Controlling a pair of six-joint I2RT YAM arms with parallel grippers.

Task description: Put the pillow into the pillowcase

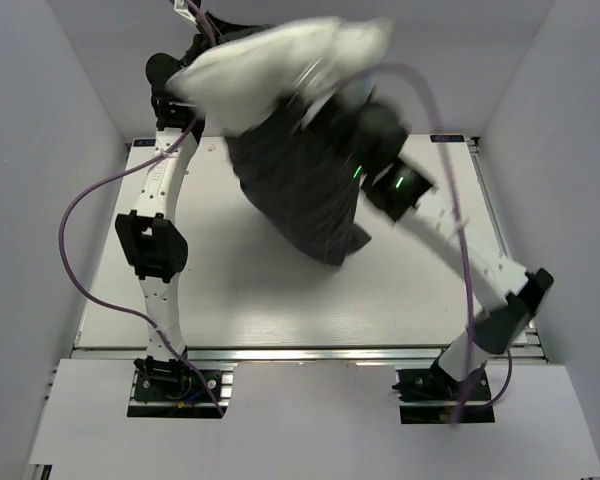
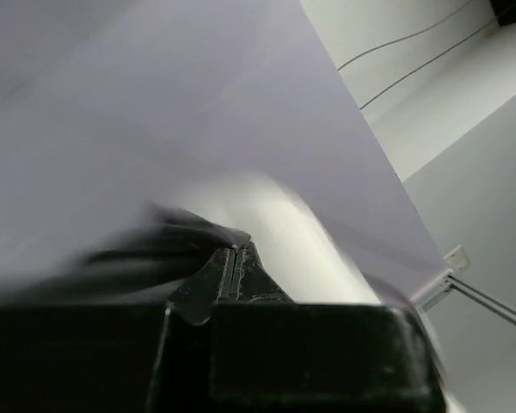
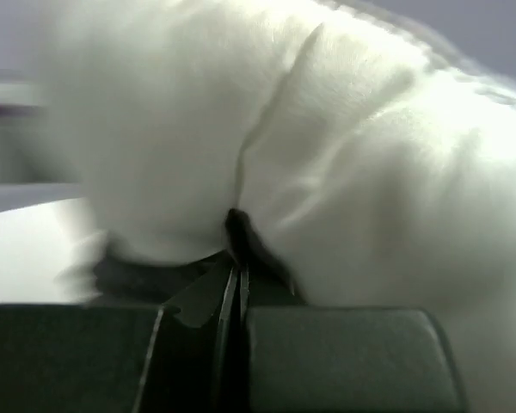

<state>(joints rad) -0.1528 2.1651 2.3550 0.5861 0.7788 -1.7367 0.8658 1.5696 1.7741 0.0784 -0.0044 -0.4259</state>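
The off-white pillow [image 1: 280, 70] is held high over the far side of the table, blurred with motion. The dark charcoal pillowcase [image 1: 300, 190] hangs below it, wrapped round its lower part, with its bottom corner close to the table. My left gripper [image 2: 232, 251] is shut, with a blurred dark edge of the pillowcase [image 2: 155, 245] at its tips and the pillow [image 2: 279, 224] behind. My right gripper [image 3: 237, 268] is shut on a dark fold of the pillowcase [image 3: 241, 228], pressed against the pillow [image 3: 353, 163]. In the top view the pillow partly hides my left gripper.
The white table [image 1: 280, 300] lies below, inside grey enclosure walls [image 1: 40, 150] on the left, right and back. Purple cables [image 1: 75, 215] loop beside both arms. The left arm's elbow [image 1: 150, 245] stands over the table's left part.
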